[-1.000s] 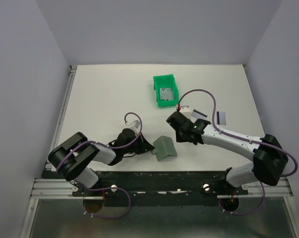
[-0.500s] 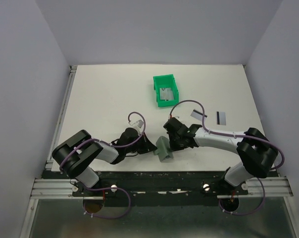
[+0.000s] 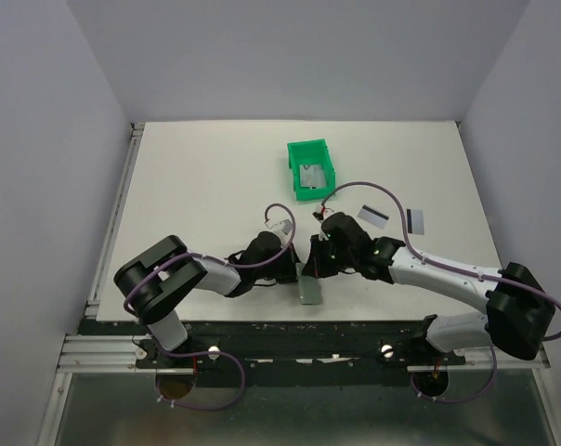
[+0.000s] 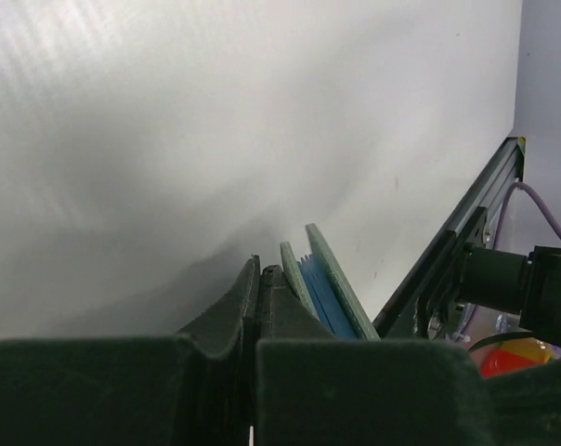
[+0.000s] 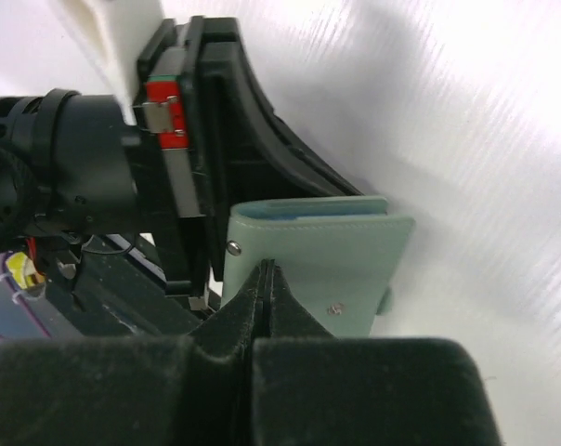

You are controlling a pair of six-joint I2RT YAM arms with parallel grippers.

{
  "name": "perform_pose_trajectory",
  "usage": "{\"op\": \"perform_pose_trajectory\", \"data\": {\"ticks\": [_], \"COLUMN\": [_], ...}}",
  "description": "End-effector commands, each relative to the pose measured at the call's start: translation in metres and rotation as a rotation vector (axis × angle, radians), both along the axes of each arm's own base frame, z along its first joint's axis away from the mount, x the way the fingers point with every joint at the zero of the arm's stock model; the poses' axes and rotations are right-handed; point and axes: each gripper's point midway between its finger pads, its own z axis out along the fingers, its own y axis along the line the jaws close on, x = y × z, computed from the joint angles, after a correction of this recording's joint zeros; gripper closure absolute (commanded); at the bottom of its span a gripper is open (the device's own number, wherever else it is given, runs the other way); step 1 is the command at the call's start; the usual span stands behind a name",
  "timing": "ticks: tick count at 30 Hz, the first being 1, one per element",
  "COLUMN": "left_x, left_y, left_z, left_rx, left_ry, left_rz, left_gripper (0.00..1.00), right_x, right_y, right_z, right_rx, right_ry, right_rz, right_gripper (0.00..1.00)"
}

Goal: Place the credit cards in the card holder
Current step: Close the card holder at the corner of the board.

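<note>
The card holder (image 3: 310, 289) stands almost folded near the table's front edge, between my two grippers. In the left wrist view the card holder (image 4: 329, 283) leans against the right side of my shut left gripper (image 4: 261, 272), blue pockets showing. My left gripper (image 3: 289, 270) holds nothing. My right gripper (image 5: 265, 270) is shut, with its tips against the card holder's (image 5: 341, 253) pale outer face. From above, the right gripper (image 3: 316, 264) sits just behind the holder. Two credit cards (image 3: 374, 216) (image 3: 415, 220) lie flat at the right. A third card (image 3: 310, 175) lies in the green bin (image 3: 297, 158).
The green bin stands at the table's centre back. The left arm's black wrist (image 5: 95, 167) fills the left of the right wrist view, close to the holder. The black front rail (image 3: 290, 330) runs just below the holder. White walls enclose the table.
My right arm swung left from the cards to the holder, its jaws now shut. The left gripper slid right. The holder went from a spread tent shape to nearly folded.
</note>
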Motion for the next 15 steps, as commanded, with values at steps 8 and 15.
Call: {"op": "perform_pose_trajectory", "data": {"ticks": [8,15], "left_x": [0.013,0.001], "left_y": [-0.058,-0.033], "left_z": [0.062,0.024], "left_rx": [-0.138,-0.075], "left_ry": [-0.085,-0.037], "left_rz": [-0.129,-0.090], "left_gripper": [1.00,1.00], "right_x": [0.000,-0.007], "right_y": [-0.017,-0.008], "right_z": [0.033,0.014], "right_rx": [-0.007,-0.005], "right_ry": [-0.087,-0.029], "right_rz": [-0.013,0.038], "right_gripper": [0.99,0.99]}}
